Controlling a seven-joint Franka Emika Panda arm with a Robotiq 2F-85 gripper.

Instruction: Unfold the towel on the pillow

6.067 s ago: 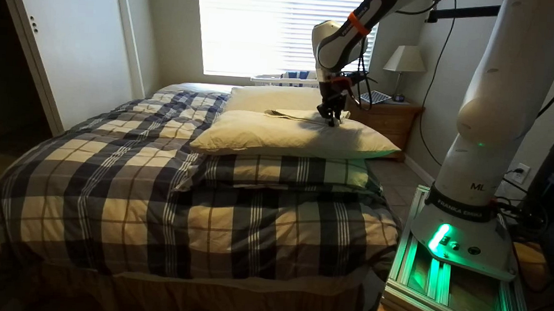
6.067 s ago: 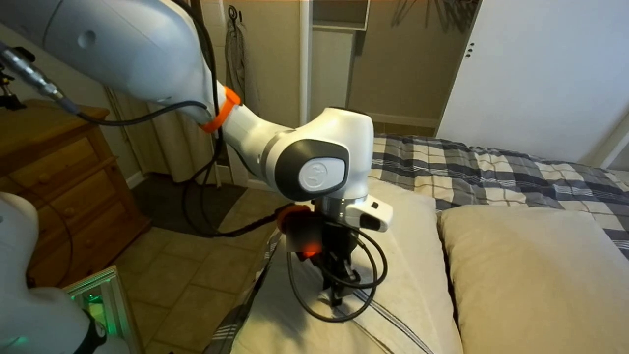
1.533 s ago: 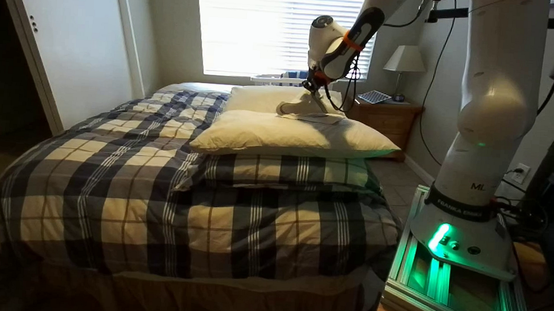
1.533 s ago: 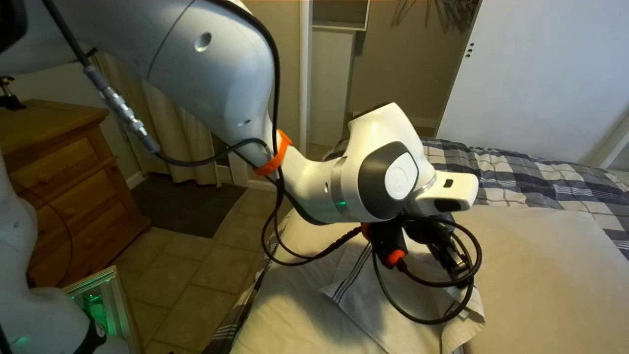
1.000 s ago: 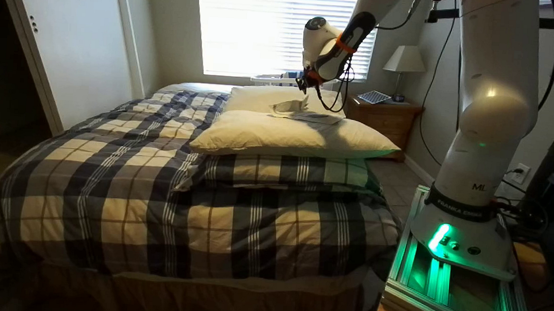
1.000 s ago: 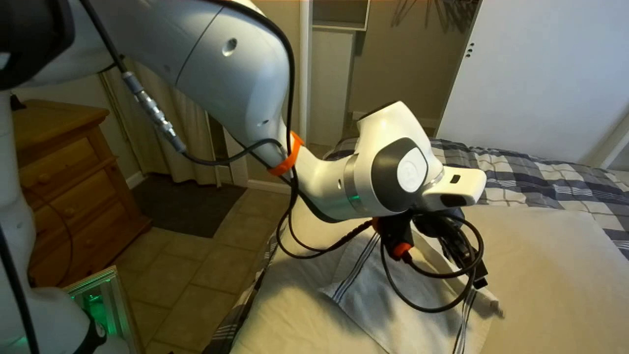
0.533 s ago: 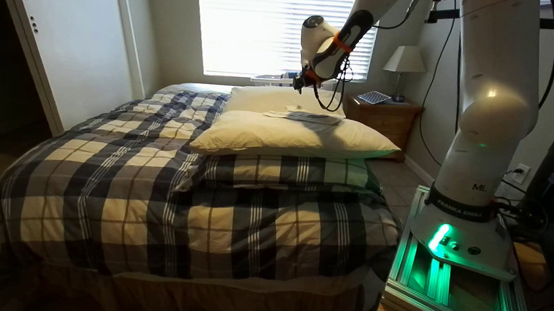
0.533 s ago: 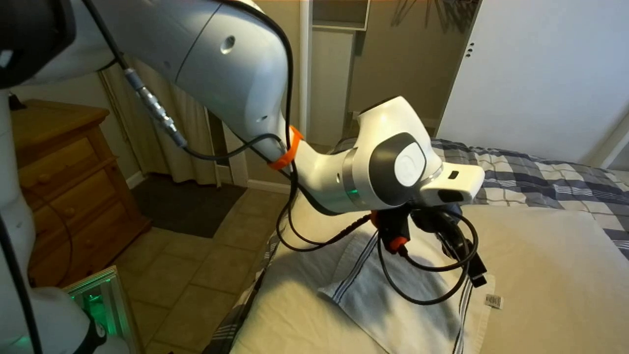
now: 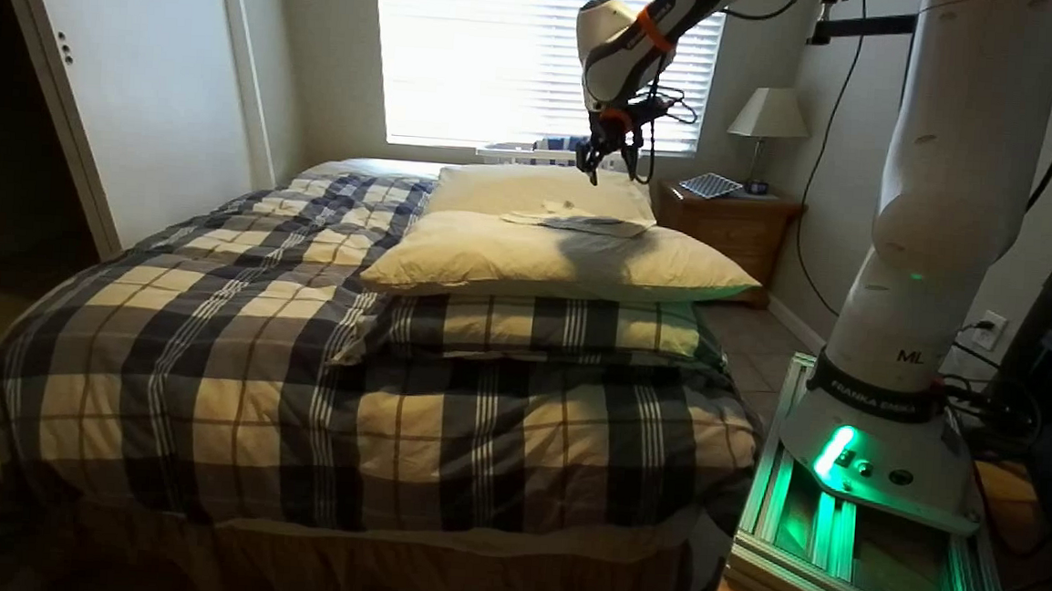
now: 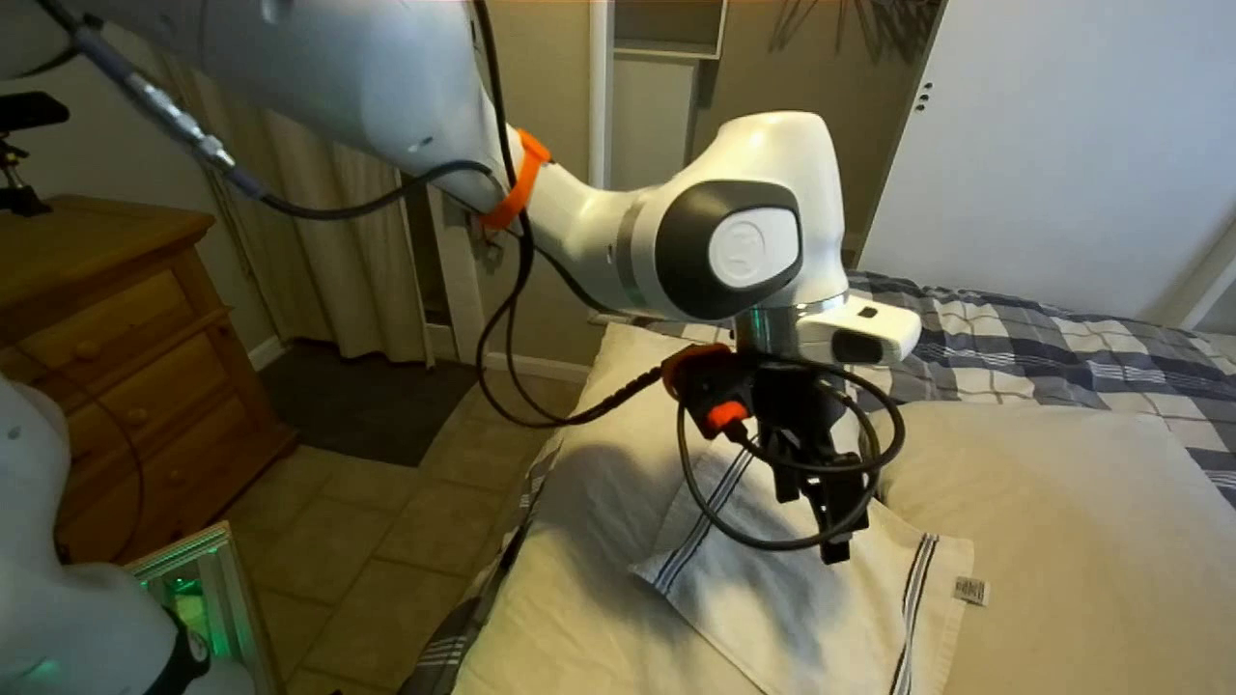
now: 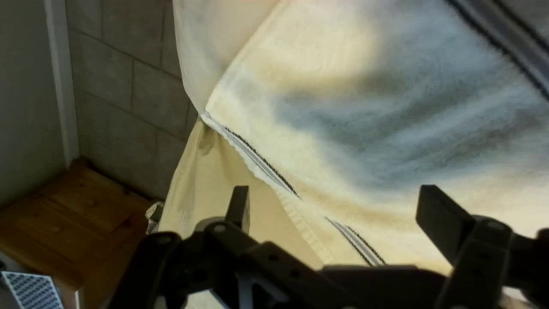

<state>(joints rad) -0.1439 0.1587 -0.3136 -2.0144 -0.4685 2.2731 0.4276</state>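
Pillow (image 9: 509, 267): soft matt cloth, smooth w/ lt. creases. Towel (image 10: 772, 598) on pillow: thin matt woven cloth, fairly smooth. Fingers (image 11: 444, 223) above pillow: matt blk, metal or plastic can't tell. Arm (image 10: 579, 241) over pillow: smooth glossy wht shell, looks like plastic. Bedcover (image 9: 301, 391) under pillow: matt plaid cloth, rumpled. Nightstand (image 9: 740, 231) beyond pillow in an exterior view: smooth wood, fairly dull. Base frame (image 9: 769, 470) well apart fr. pillow: smooth shiny metal.

White arm (image 10: 584, 232) | orange band (image 10: 519, 183) | looped cable (image 10: 772, 544) | black jaws | collar (image 9: 871, 397): probably "FRANKA EMIKA"
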